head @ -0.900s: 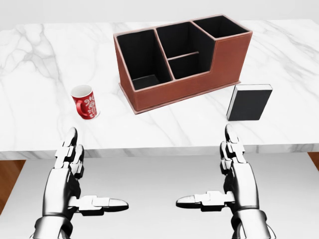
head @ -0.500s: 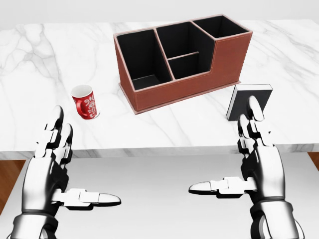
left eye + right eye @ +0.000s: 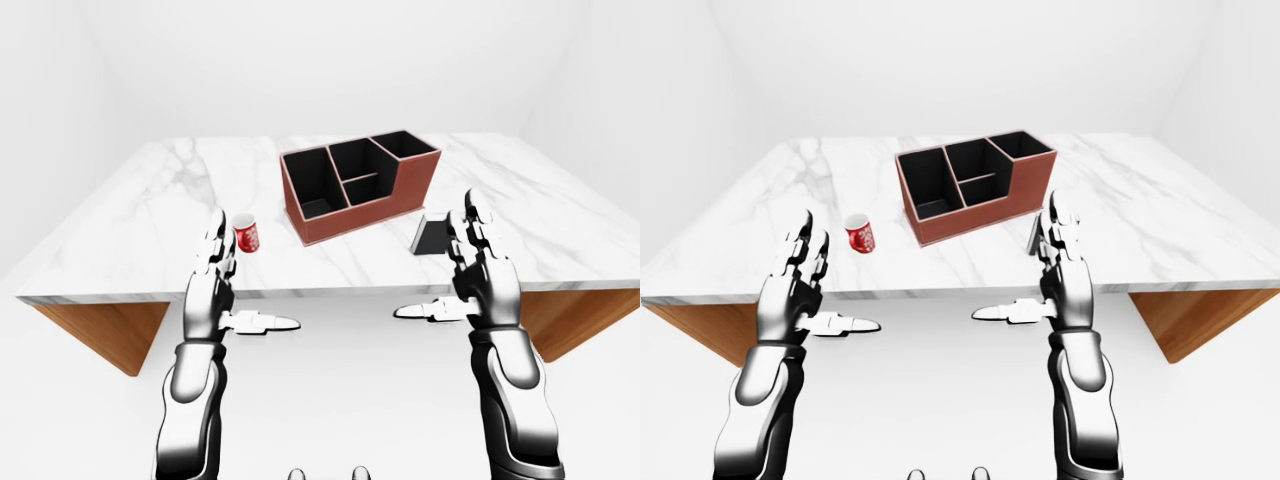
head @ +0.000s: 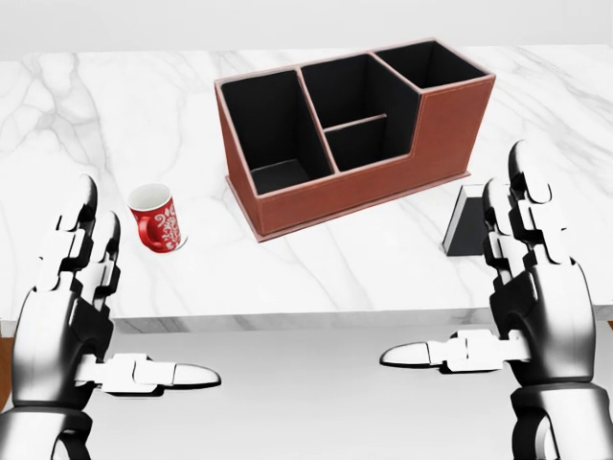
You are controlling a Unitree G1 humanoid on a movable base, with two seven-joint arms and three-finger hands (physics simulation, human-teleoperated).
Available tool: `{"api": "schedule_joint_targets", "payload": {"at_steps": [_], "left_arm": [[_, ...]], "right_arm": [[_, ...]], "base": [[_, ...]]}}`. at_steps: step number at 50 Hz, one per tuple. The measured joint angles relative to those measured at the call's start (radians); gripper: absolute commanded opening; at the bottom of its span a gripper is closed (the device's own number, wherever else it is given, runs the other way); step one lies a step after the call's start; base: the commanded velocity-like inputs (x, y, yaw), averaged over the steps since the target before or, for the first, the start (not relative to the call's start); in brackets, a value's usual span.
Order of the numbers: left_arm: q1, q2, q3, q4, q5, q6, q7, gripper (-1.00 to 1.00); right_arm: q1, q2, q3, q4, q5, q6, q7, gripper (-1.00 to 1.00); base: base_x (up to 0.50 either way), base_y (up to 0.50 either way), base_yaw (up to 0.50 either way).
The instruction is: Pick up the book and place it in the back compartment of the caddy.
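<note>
Veined marble table (image 4: pixel 287 259), boxy brown leather caddy (image 4: pixel 383 163) (black-lined), dark book (image 4: pixel 466 222), both chrome robot hands splayed, empty.

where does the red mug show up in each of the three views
Left-eye view: the red mug stands left of centre on the marble table, just right of the left hand's fingertips.
Head view: lower left of the tabletop, the mug sits left of the caddy.
Right-eye view: left of centre, between the left hand and the caddy.
Shared landmark: the brown caddy, always to the mug's upper right.
</note>
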Motion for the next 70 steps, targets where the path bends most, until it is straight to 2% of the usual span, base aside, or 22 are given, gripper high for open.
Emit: {"api": "schedule_joint_targets", "payload": {"at_steps": [57, 70], "left_arm": [[-0.003, -0.001, 0.001, -0.003, 0.002, 0.0, -0.004, 1.0], [-0.003, 0.0, 0.002, -0.002, 0.002, 0.0, -0.003, 1.0]], "right_arm": [[0.003, 0.0, -0.003, -0.032, -0.032, 0.0, 0.029, 1.0], [-0.001, 0.0, 0.017, -0.011, -0.086, 0.0, 0.018, 1.0]], "base": [[0.5, 0.0, 0.0], [0.03, 0.0, 0.0]]}}
